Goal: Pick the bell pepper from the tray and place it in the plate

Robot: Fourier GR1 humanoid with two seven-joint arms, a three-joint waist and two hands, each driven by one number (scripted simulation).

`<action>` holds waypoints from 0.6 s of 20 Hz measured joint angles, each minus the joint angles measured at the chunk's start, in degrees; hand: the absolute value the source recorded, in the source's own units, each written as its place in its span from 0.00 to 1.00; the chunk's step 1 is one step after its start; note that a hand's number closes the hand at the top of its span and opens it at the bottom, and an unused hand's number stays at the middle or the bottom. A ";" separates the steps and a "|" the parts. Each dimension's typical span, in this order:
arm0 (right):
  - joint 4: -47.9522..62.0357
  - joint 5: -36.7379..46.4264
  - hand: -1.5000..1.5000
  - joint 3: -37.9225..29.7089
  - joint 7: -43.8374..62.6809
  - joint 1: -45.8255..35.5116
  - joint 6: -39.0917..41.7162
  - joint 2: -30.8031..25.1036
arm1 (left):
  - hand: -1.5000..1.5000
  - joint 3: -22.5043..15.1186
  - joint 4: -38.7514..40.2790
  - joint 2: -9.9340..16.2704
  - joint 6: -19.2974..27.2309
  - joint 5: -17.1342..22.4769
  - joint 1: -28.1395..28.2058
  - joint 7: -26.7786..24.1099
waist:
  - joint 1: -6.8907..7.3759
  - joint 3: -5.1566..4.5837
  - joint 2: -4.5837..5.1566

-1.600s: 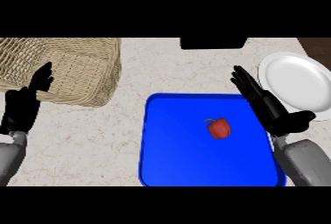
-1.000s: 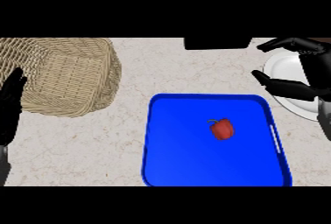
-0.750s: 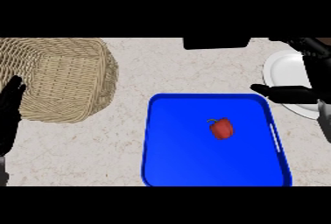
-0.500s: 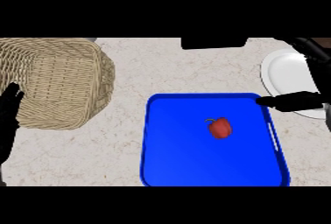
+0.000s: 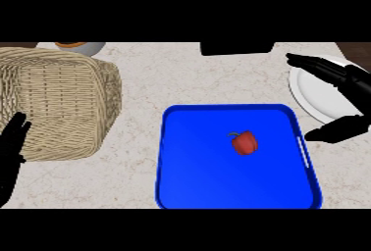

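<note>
Right black hand (image 5: 346, 93) is hovering spread open over the round white plate (image 5: 316, 94), just beside the blue rectangular tray (image 5: 188, 166), where the small red bell pepper (image 5: 244, 143) is lying untouched.

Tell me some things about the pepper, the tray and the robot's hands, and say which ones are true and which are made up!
1. The bell pepper lies in the blue tray. True.
2. The right hand is holding the pepper. False: it is open, over the white plate, apart from the pepper.
3. The plate sits to the right of the tray. True.
4. The wicker basket is inside the tray. False: it stands on the counter to the tray's left.
5. The left hand shows at the view's left edge, beside the basket. True.
</note>
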 measured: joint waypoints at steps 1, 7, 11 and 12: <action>-0.62 1.19 0.00 0.97 1.17 -0.15 0.33 -0.41 | 0.50 -0.53 -0.67 -0.45 -0.15 0.02 0.69 0.42 | -0.07 -0.04 -0.03; -5.85 7.78 0.00 6.60 12.10 -0.53 0.50 1.01 | 0.50 -9.72 4.02 -8.14 -1.47 0.25 -0.86 2.91 | -0.19 -1.58 0.82; -9.54 14.00 0.00 10.05 19.67 1.89 -1.68 4.34 | 0.50 -12.25 6.96 -11.43 -1.30 -0.97 -3.98 2.85 | 0.78 -1.56 0.77; -10.58 15.57 0.00 10.77 21.34 3.03 -2.29 4.92 | 0.50 -12.45 7.70 -11.91 -1.45 -1.17 -4.43 2.47 | 0.89 -1.51 0.73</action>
